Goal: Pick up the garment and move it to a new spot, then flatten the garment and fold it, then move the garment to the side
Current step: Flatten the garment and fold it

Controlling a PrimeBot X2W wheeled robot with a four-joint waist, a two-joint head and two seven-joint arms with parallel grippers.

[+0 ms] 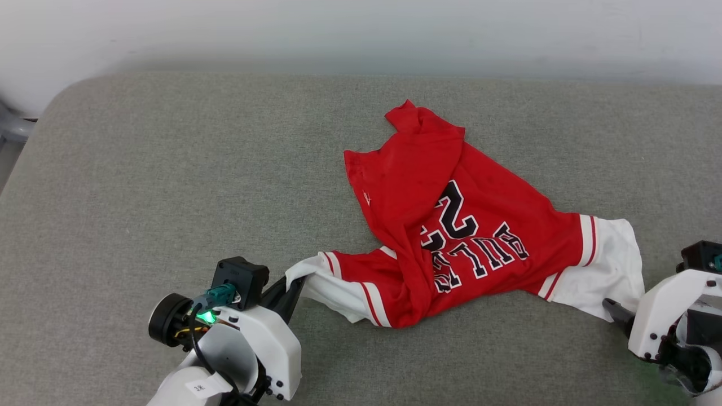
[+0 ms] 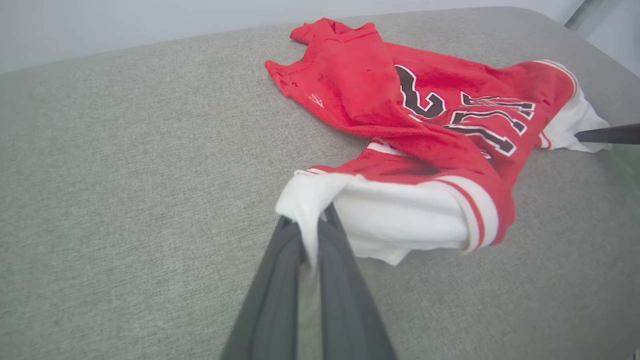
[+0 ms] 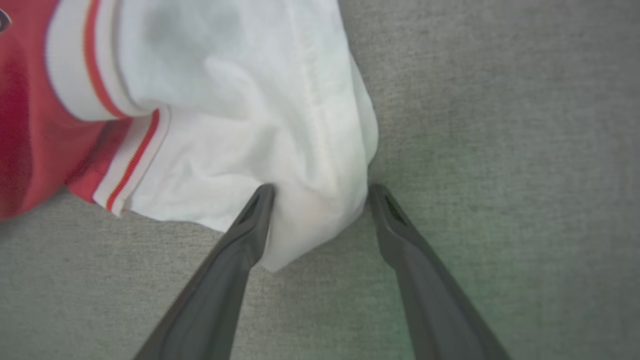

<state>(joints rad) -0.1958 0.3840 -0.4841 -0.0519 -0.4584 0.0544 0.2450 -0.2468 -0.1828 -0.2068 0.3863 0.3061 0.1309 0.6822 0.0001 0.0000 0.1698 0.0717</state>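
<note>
Grey padded bench [image 1: 141, 197] carries the crumpled garment [image 1: 451, 225]. The left claw [image 1: 293, 287] pinches tight on one white sleeve [image 1: 327, 282], and the right claw [image 3: 320, 192] gapes wide around the other sleeve [image 3: 250, 125].

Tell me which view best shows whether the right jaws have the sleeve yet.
Right wrist view: the right gripper is open, jaws straddling a white sleeve corner of the garment. Head view shows one dark finger beside that sleeve; left wrist view, likewise from afar.
</note>
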